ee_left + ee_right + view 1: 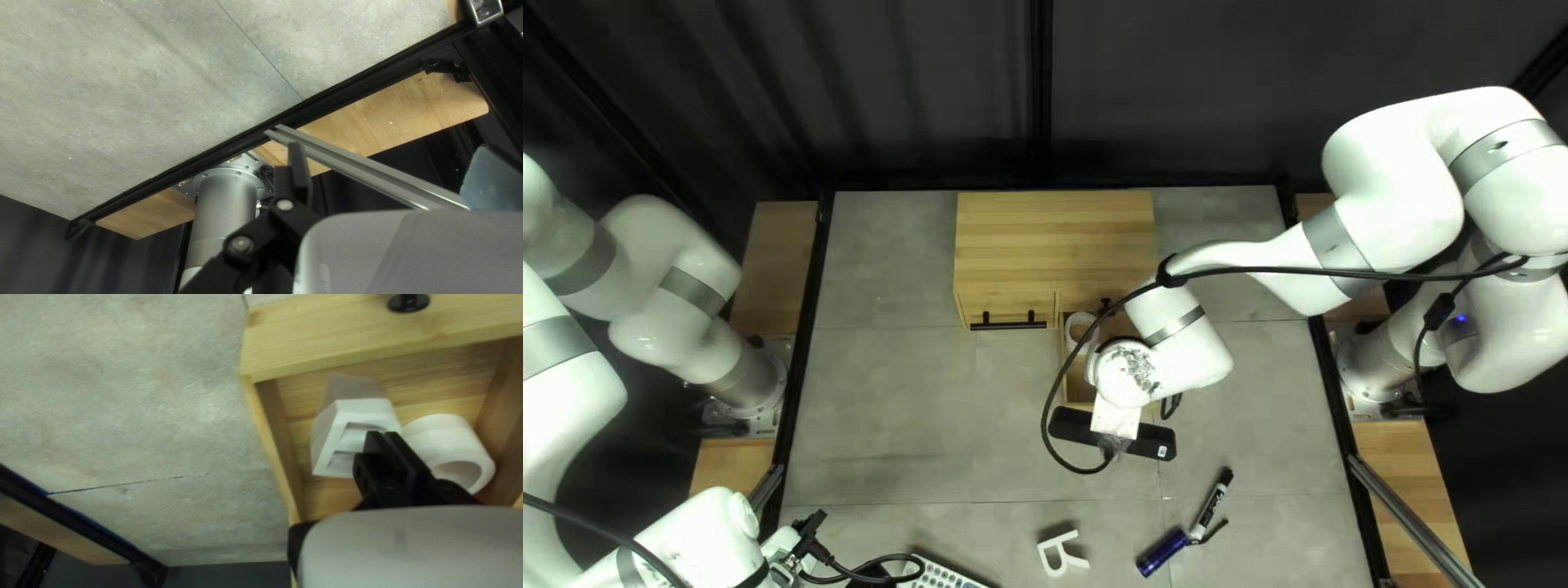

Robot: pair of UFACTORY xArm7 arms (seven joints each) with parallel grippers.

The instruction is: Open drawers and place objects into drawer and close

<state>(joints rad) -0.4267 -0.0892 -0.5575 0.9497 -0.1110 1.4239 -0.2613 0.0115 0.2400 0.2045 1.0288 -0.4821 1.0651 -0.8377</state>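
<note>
The wooden cabinet (1054, 245) has its right drawer (305, 348) pulled out. In the top left view my right gripper (1116, 423) is over this drawer, its fingers hidden below the wrist. In the right wrist view the right gripper (384, 436) is shut, nothing visible between its fingertips, over a white block (351, 419) with a hollow face. A white ring-shaped roll (444, 438) lies beside that block in the drawer. My left gripper (808, 531) is at the near left corner. Its own view shows the left gripper (384, 158) open, empty, fingers wide apart.
On the near table lie a white letter R (1063, 553), a black marker (1211, 501), a blue marker (1162, 552) and a partly visible keyboard (937, 575). The left drawer (1013, 308) is closed. A black case (1152, 441) lies by the open drawer's front.
</note>
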